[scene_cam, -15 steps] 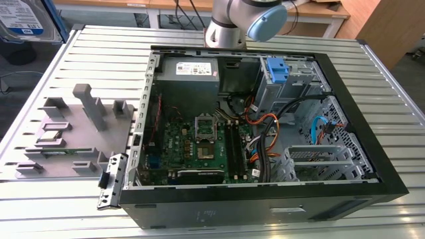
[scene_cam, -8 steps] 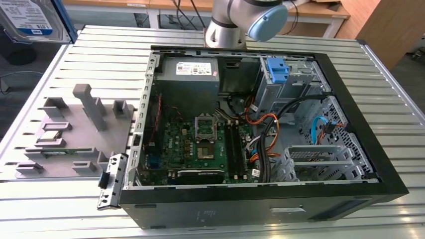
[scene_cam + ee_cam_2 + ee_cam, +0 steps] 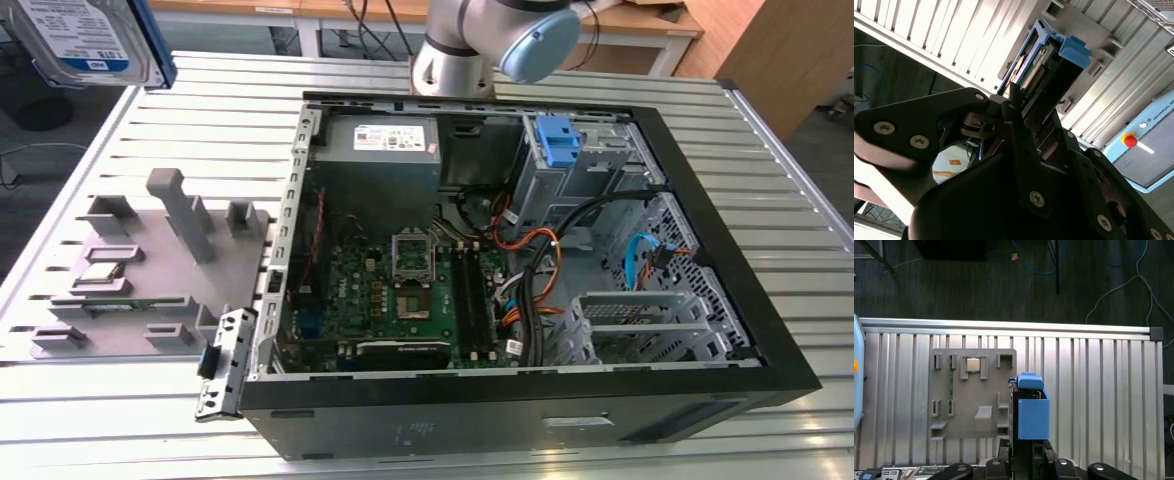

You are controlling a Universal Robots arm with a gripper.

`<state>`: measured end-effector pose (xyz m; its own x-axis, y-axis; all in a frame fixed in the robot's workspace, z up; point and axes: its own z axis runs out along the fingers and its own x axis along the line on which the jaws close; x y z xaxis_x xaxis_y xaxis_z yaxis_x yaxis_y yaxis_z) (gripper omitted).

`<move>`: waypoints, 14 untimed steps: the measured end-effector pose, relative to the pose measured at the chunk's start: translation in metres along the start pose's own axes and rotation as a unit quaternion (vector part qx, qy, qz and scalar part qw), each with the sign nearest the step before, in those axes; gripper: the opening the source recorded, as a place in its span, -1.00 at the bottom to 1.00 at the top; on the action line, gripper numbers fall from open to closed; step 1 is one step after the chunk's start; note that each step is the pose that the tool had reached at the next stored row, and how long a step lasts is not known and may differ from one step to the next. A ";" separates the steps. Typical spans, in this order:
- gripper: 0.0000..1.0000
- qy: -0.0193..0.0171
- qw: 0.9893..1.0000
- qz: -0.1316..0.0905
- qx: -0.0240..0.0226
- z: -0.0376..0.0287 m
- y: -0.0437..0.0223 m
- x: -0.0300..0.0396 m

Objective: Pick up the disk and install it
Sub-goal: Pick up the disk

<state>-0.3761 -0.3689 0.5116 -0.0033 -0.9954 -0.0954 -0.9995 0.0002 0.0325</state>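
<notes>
The disk [image 3: 87, 40], a silver drive with a blue-and-white label in a blue bracket, hangs high at the exterior view's upper left, off the table's corner. In the first wrist view the disk [image 3: 1030, 412] stands edge-on between the dark fingers of my gripper [image 3: 1026, 452], over the slatted table beside the grey fixture tray [image 3: 969, 395]. The second wrist view shows the disk [image 3: 1049, 60] clamped in my gripper [image 3: 1029, 107], blue bracket end pointing away. The gripper is shut on it.
An open black computer case [image 3: 761, 330] lies on the slatted table [image 3: 801, 170]. Inside are a grey power supply [image 3: 380, 140], a bare blue bracket [image 3: 554, 140], a motherboard [image 3: 400, 290] and cables. The grey fixture tray [image 3: 147, 270] sits at the case's left. My arm's base [image 3: 461, 50] stands behind.
</notes>
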 end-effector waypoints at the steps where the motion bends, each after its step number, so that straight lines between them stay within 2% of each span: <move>1: -0.30 0.000 1.000 0.000 0.000 -0.0001 -0.0029 0.0000; 7: -0.30 0.000 1.000 0.000 0.000 -0.0005 -0.0178 -0.0001; 14: -0.30 0.000 1.000 0.000 0.000 -0.0006 -0.0191 -0.0001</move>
<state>-0.3570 -0.3689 0.5116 -0.0033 -0.9954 -0.0954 -0.9995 0.0002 0.0326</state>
